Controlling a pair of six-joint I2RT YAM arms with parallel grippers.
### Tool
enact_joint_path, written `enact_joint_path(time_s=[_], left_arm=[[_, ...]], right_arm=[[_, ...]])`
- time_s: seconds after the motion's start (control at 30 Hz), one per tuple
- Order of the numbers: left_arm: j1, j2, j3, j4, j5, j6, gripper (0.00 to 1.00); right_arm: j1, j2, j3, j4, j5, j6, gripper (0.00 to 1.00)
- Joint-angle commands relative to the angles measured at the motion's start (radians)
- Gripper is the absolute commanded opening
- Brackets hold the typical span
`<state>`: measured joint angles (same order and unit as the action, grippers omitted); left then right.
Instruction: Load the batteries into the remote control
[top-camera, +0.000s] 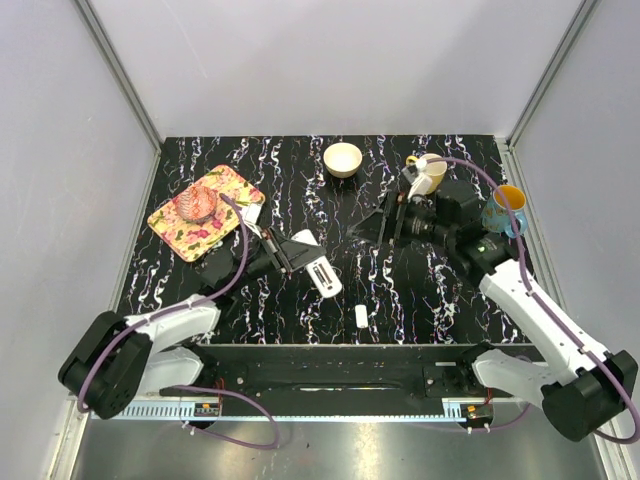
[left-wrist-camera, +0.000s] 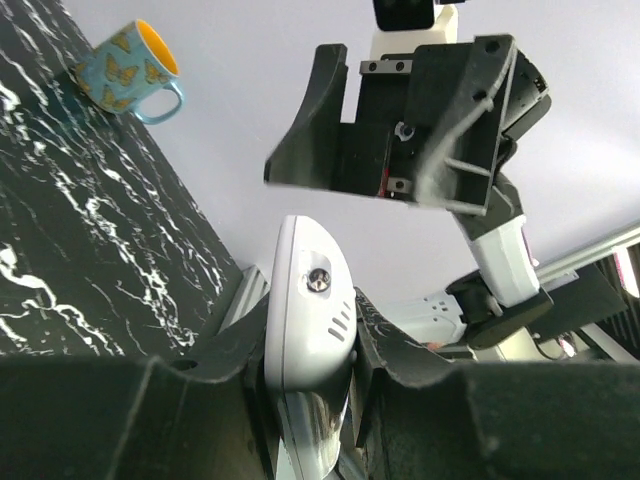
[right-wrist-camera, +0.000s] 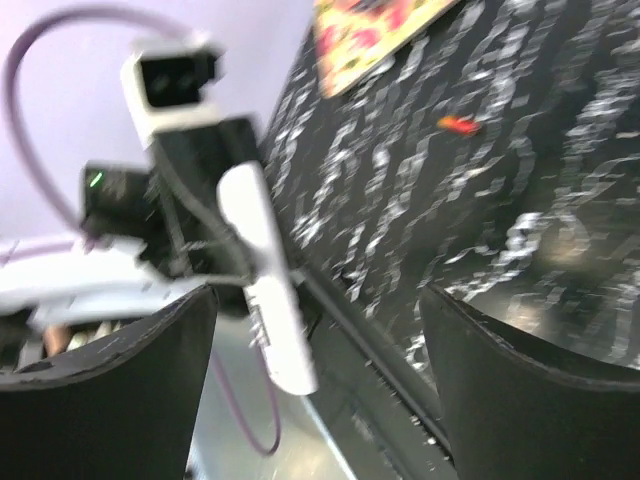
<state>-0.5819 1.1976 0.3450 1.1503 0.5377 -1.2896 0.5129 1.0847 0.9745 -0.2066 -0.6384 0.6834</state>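
Observation:
My left gripper (top-camera: 298, 254) is shut on the white remote control (top-camera: 324, 277) and holds it above the table. In the left wrist view the remote (left-wrist-camera: 312, 290) is clamped between the two dark fingers, showing a screw and small slots. My right gripper (top-camera: 386, 226) is open and empty, facing the remote from the right with a gap between them. The right wrist view shows the remote (right-wrist-camera: 268, 275) ahead between my open fingers, blurred. I see no green batteries in any view. A tiny red piece (right-wrist-camera: 458, 124) lies on the table.
A small white lozenge piece (top-camera: 361, 316) lies near the front edge. A floral tray (top-camera: 175, 226) sits at the back left, a cream bowl (top-camera: 343, 159) at the back middle, a yellow cup (top-camera: 432, 174) and a butterfly mug (top-camera: 505, 211) at the right.

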Motion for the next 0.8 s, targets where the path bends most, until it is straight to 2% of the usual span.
enact_joint_path(time_s=[0.0, 0.1, 0.23, 0.33, 0.4, 0.43, 0.53, 0.63, 0.77], left_arm=[[0.016, -0.142, -0.026, -0.180, -0.085, 0.110, 0.00], [0.022, -0.243, -0.044, -0.329, -0.148, 0.159, 0.00], [0.036, -0.342, -0.084, -0.386, -0.194, 0.167, 0.00], [0.047, -0.381, -0.129, -0.357, -0.211, 0.141, 0.00], [0.060, -0.386, -0.153, -0.321, -0.202, 0.116, 0.00], [0.066, -0.382, -0.159, -0.310, -0.193, 0.108, 0.00], [0.085, -0.369, -0.167, -0.279, -0.156, 0.078, 0.00], [0.096, -0.356, -0.149, -0.273, -0.091, 0.079, 0.00], [0.096, -0.374, -0.141, -0.291, -0.068, 0.093, 0.00]], right_arm=[[-0.039, 0.039, 0.067, -0.238, 0.410, -0.178, 0.86], [-0.037, 0.187, 0.079, -0.267, 0.526, -0.246, 0.80], [-0.037, 0.345, 0.096, -0.209, 0.606, -0.266, 0.76], [-0.043, 0.461, 0.136, -0.165, 0.681, -0.243, 0.70], [-0.060, 0.558, 0.199, -0.155, 0.704, -0.222, 0.66], [-0.063, 0.590, 0.226, -0.157, 0.720, -0.219, 0.60], [-0.065, 0.725, 0.338, -0.166, 0.764, -0.245, 0.55], [-0.065, 0.790, 0.443, -0.186, 0.783, -0.312, 0.55], [-0.066, 0.871, 0.529, -0.249, 0.838, -0.318, 0.65]])
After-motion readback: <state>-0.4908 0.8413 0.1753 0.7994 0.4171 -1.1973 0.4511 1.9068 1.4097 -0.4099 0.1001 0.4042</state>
